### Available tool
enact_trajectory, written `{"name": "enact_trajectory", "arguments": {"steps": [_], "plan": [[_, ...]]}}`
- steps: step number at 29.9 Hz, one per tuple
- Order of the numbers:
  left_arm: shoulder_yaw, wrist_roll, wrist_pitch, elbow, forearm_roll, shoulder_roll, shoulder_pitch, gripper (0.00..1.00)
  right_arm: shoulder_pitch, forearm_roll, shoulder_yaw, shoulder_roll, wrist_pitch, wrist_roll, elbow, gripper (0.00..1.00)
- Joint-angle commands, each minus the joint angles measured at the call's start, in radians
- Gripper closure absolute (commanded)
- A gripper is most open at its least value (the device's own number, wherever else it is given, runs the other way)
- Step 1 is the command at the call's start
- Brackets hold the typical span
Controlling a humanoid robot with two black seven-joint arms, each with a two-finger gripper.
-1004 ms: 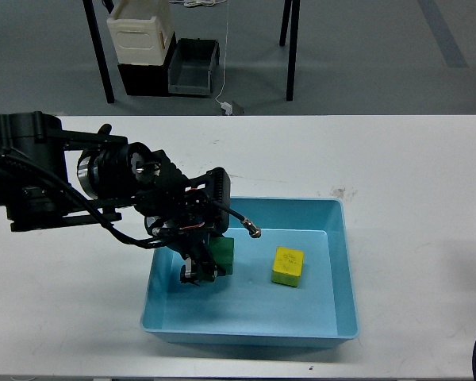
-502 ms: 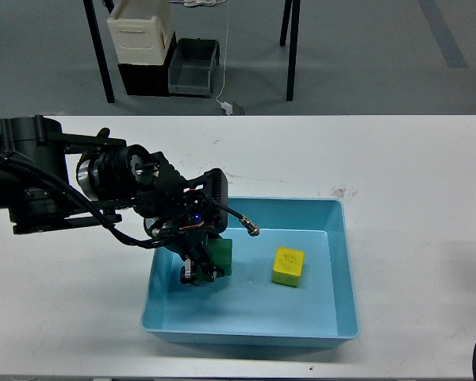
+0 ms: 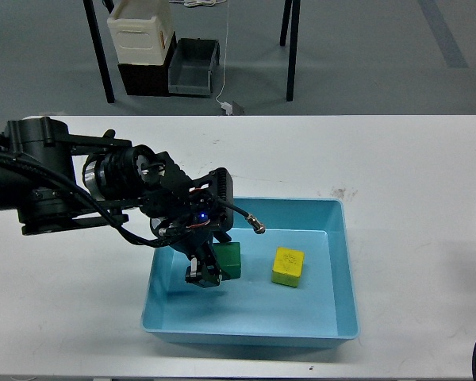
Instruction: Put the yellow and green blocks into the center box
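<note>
The light-blue tray (image 3: 345,262) lies on the white table, front centre. The yellow block (image 3: 287,266) rests on the tray floor, right of its middle. The dark green block (image 3: 230,259) sits low in the tray's left half, right against the fingers of my left gripper (image 3: 205,274). That gripper reaches down into the tray from the left and has its fingers beside the green block, with part of the block hidden behind it. Of my right arm only dark bits show at the right edge; its gripper is out of view.
The white table (image 3: 397,167) stretches around the tray. On the floor behind it stand a cream bin (image 3: 140,32) on a dark crate and a grey bin (image 3: 194,65). Black table legs (image 3: 292,48) stand beside them.
My left gripper and the green block have shifted together a little to the right and down inside the tray. The yellow block has not moved.
</note>
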Motion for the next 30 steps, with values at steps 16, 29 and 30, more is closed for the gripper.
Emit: {"name": "enact_trajectory", "arguments": {"steps": [16,29,30], "plan": [[-1.014,0.000,0.000,-0.008,-1.082,0.140,0.681,0.01,0.084,0.006,-0.033,-0.002,0.013,0.000,0.031,0.00],[-1.414,0.000,0.202,-0.166,-1.542,-0.001,1.171,0.00,0.183,0.483,-0.033,0.010,0.016,-0.023,0.023,0.00],[-1.434,0.000,0.202,-0.176,-1.586,-0.018,1.209,0.00,0.183,0.524,-0.033,0.010,0.016,-0.034,0.022,0.00]]}}
